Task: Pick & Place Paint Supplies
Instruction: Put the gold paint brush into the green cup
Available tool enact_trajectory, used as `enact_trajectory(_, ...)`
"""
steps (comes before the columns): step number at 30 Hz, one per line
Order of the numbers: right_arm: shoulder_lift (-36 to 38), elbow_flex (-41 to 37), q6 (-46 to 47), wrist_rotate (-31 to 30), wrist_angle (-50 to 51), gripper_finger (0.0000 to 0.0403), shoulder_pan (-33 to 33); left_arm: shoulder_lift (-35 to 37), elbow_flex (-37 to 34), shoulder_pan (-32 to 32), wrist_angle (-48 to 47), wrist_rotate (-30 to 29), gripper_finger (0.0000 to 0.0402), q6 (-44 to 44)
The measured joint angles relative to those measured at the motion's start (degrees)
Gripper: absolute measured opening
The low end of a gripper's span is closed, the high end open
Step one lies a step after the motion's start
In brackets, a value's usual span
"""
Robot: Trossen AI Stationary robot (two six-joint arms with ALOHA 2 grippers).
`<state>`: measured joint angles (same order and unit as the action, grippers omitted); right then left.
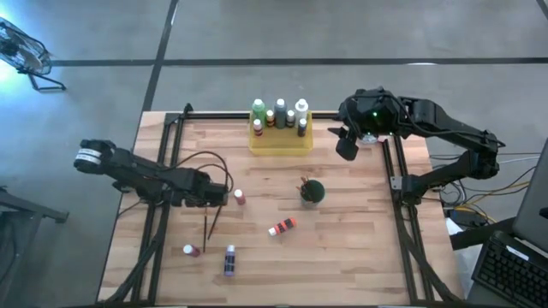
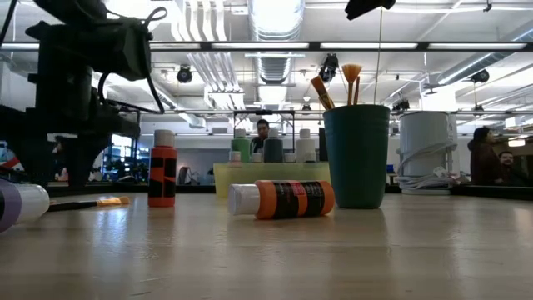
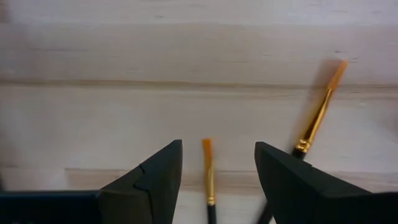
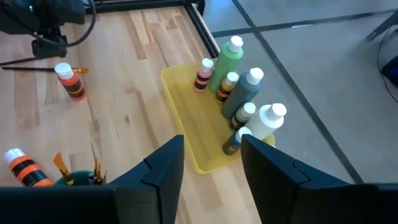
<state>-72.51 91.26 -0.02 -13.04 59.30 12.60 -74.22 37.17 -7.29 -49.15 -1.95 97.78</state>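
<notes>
My left gripper (image 1: 220, 196) is open low over the table's left half. In the left wrist view its fingers stand on either side of a thin orange-tipped paintbrush (image 3: 208, 177) lying on the wood, without touching it. A second brush (image 3: 317, 118) lies beside it. A small red bottle (image 1: 239, 198) stands just right of this gripper. An orange bottle (image 1: 281, 227) lies on its side at mid-table. A red bottle (image 1: 190, 251) stands and a purple bottle (image 1: 229, 261) lies near the front. My right gripper (image 1: 347, 147) is open and empty, above the table right of the yellow tray (image 1: 280, 144).
The yellow tray (image 4: 186, 118) at the far middle holds several upright bottles (image 4: 239, 93). A dark green cup (image 1: 312, 191) with brushes stands right of centre. Dark frame rails (image 1: 163, 180) run along the table's left and right sides. People show in the room behind.
</notes>
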Motion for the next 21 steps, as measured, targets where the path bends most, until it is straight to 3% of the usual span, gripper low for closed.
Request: enact_trajectory(21,0.0,0.0,-0.24,-0.02,-0.04,0.01,0.85,0.17,-4.61,0.0,4.56,2.62,0.0205,-0.21)
